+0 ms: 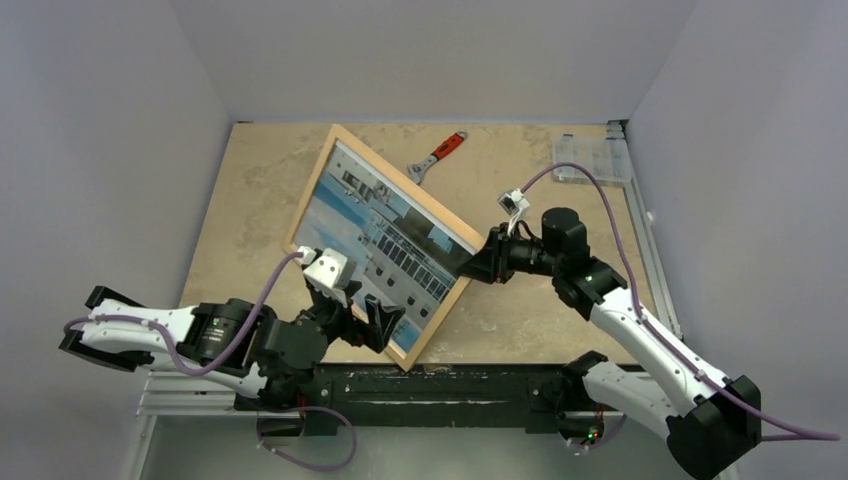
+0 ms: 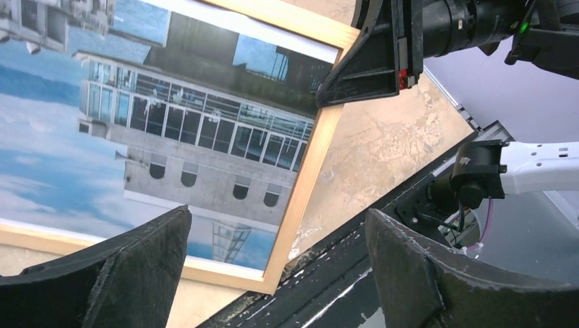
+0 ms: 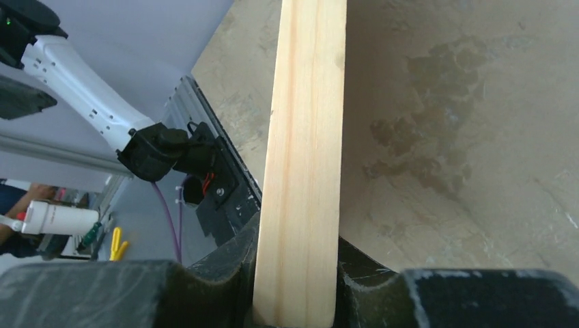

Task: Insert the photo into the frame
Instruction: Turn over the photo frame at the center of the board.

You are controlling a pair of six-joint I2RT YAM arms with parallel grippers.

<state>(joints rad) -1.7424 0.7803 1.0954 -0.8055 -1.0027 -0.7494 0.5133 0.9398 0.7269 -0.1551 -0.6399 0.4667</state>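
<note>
Frame (image 1: 408, 184) with photo (image 1: 385, 235) inside | right gripper (image 3: 297, 239) pinching its wooden edge | left gripper (image 2: 276, 215) spread

Top cam looks down from near side; both wrist cams sit close on frame (image 3: 304, 137) (shared w/ top).

Table (image 1: 250, 200) held 1 frame (image 1: 443, 305), 1 photo (image 1: 385, 240), 1 wrench (image 1: 438, 157) & 1 clear box (image 1: 592, 160); 2 robot arms stood by: left arm (image 1: 150, 330), right arm (image 1: 640, 330).
</note>
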